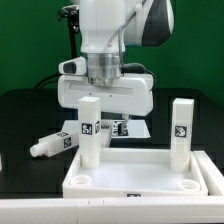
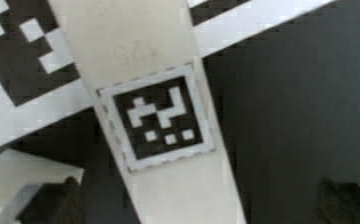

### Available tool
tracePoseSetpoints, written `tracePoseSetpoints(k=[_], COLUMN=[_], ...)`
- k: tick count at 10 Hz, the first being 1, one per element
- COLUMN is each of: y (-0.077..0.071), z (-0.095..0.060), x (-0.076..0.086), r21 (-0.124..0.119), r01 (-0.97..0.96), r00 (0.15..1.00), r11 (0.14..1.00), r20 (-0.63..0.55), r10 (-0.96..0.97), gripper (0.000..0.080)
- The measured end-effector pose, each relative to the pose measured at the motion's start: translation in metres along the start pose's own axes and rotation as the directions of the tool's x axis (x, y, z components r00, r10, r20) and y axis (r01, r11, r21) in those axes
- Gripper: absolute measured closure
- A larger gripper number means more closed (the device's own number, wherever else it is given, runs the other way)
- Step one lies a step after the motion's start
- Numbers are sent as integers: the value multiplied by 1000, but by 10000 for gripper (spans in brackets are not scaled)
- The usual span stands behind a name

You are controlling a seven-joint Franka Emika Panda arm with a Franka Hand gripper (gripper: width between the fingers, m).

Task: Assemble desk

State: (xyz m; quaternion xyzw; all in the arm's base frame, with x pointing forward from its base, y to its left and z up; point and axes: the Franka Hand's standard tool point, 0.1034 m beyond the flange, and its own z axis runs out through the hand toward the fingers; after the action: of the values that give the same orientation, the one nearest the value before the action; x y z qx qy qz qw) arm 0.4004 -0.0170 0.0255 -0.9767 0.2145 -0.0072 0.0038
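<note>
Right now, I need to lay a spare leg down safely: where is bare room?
Bare: the floor of the tabletop panel between the left upright leg and the right upright leg; black table on the exterior view's right of that leg. Crowded: the exterior view's left, where the lying leg rests, and under the open gripper by the left upright leg.

Readable number: 125, engraved on the leg in the wrist view

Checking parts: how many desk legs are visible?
4, exterior view: upright leg at the tabletop's left, second upright leg at its right, lying leg further left, another lying leg partly hidden behind the left upright leg. Others may be hidden.
</note>
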Motion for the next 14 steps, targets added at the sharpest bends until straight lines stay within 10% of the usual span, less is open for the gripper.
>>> tracePoseSetpoints(k=[1, 4, 6, 12, 14], y=[0, 0, -2, -20, -13], z=[0, 0, 0, -20, -22], x=[0, 0, 2, -8, -4], r21=[0, 0, 2, 12, -2], r01=[0, 0, 4, 179, 294], r00=[1000, 1000, 1000, 983, 954], r11=[1000, 1000, 1000, 984, 956], r20=[0, 0, -25, -45, -67], r10=[0, 0, -4, -178, -293], gripper=[162, 666, 777, 771, 500])
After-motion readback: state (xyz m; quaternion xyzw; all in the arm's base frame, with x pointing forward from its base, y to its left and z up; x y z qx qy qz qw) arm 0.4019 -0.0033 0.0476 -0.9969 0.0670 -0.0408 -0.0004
